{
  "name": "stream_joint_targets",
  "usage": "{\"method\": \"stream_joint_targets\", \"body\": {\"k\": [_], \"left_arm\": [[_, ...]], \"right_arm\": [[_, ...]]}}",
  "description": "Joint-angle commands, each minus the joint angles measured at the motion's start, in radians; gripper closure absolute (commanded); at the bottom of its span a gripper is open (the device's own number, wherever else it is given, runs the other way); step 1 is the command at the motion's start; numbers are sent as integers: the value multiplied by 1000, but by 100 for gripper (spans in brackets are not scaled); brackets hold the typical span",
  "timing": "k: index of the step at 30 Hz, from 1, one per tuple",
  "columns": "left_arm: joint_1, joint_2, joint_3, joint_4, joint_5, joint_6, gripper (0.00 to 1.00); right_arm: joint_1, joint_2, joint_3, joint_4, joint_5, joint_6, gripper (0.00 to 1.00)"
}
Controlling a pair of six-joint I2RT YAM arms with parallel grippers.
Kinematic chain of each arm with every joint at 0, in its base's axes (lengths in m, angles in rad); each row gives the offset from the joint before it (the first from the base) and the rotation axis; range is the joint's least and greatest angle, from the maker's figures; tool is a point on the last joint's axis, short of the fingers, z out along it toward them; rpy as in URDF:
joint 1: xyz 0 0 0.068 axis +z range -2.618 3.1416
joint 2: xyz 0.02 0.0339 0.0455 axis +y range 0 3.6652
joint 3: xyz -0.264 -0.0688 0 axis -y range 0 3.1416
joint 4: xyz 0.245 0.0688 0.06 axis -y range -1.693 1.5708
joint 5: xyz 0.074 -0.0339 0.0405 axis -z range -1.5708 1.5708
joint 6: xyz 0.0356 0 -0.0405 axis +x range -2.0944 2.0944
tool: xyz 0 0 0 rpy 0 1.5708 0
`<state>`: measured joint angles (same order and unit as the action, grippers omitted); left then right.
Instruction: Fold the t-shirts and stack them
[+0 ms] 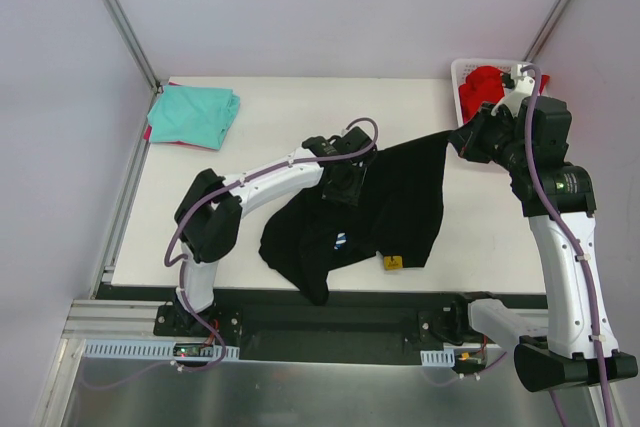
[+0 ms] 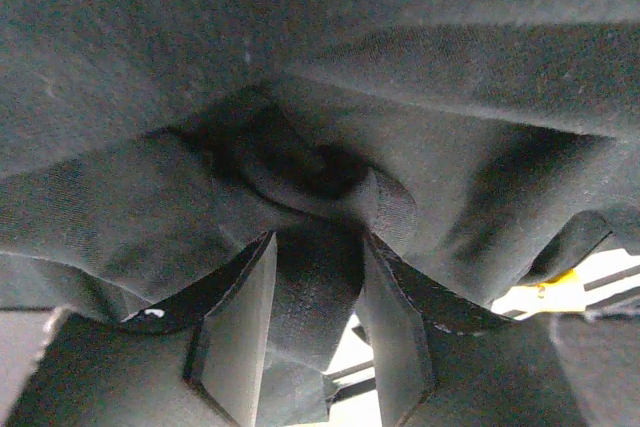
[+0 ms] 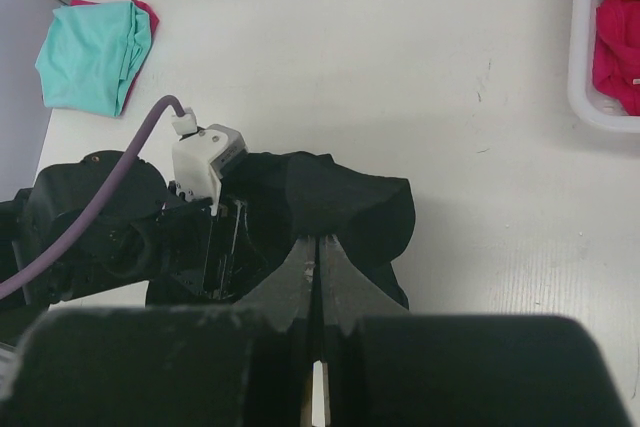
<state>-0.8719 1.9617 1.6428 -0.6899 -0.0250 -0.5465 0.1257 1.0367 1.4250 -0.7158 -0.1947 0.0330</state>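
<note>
A large black t-shirt [image 1: 400, 197] lies mostly on the middle of the table, its lower part sagging past the front edge. My left gripper [image 1: 345, 185] is closing on a bunched fold of it; that fold fills the gap between the fingers [image 2: 240, 317] in the left wrist view, at the gripper [image 2: 318, 247]. My right gripper [image 1: 458, 139] pinches the shirt's upper right corner, jaws tight together on the cloth [image 3: 350, 202] at the gripper [image 3: 320, 239]. A small white-and-blue print [image 1: 341, 240] shows low on the shirt. A folded teal t-shirt [image 1: 195, 114] lies at the back left.
A white slotted basket [image 1: 457, 72] at the back right holds a red shirt [image 1: 482, 82] and a pink one [image 3: 615, 47]. A pink shirt [image 3: 148, 15] peeks out under the teal t-shirt [image 3: 95, 52]. A yellow tag [image 1: 393, 263] hangs near the table's front edge.
</note>
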Motion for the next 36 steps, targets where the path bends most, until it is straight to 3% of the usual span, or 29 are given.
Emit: {"method": "stream_joint_targets", "body": {"k": [1,6,13,21,26,33,36], "left_arm": [[-19,-69,-9,-37,-4,-29,63],[-30,-80,17,-66,-18,-27,73],[-38,-83,66,-111,-33,-23,100],[-30,-136,149,-215,-122,13,100],[16,-225,357,-393,-196,72,100],[212,-310,800,-626,-198,181,100],[382,-374,815,-631,-93,224,100]], "right_arm": [[-5,-20,18,16,9,1,100],[-5,-17,23,21,-2,7,99],[-5,-15,29,18,-3,8,100],[-5,5,37,35,-32,10,99],[-5,8,83,99,-86,-28,100],[-26,104,368,72,-86,-142,100],[-58,129,433,139,-109,-128,100]]}}
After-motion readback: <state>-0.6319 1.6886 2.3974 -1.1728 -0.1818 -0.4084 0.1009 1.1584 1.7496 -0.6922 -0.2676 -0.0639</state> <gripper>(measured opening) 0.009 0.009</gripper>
